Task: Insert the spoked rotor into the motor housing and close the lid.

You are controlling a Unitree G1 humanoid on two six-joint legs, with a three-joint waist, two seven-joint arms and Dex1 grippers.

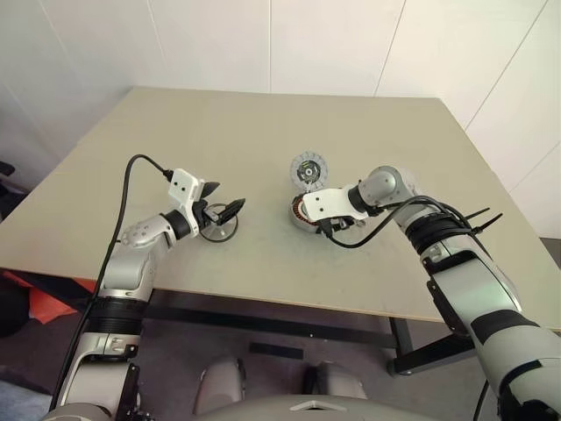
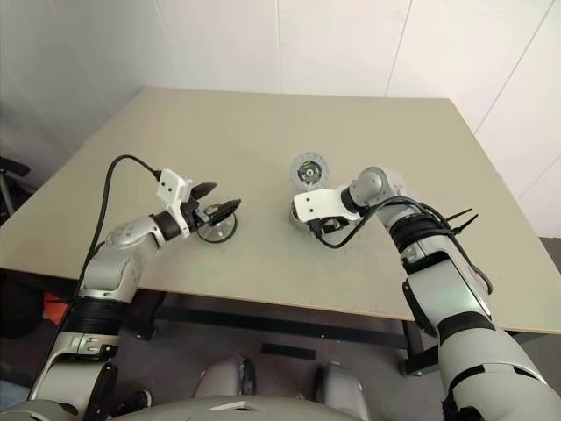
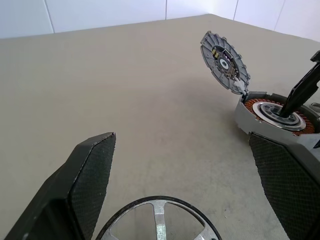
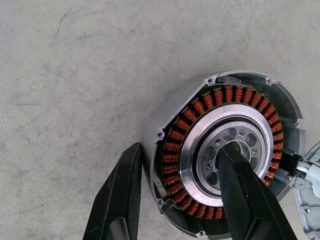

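Right gripper (image 4: 177,192) clamped across motor housing (image 4: 222,150) wall; left gripper (image 1: 225,210) spread wide above spoked rotor (image 1: 219,230); one lid (image 1: 308,169), upright.

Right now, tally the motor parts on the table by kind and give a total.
spoked rotor: 1
motor housing: 1
lid: 1, standing open at the housing's edge
Total: 3
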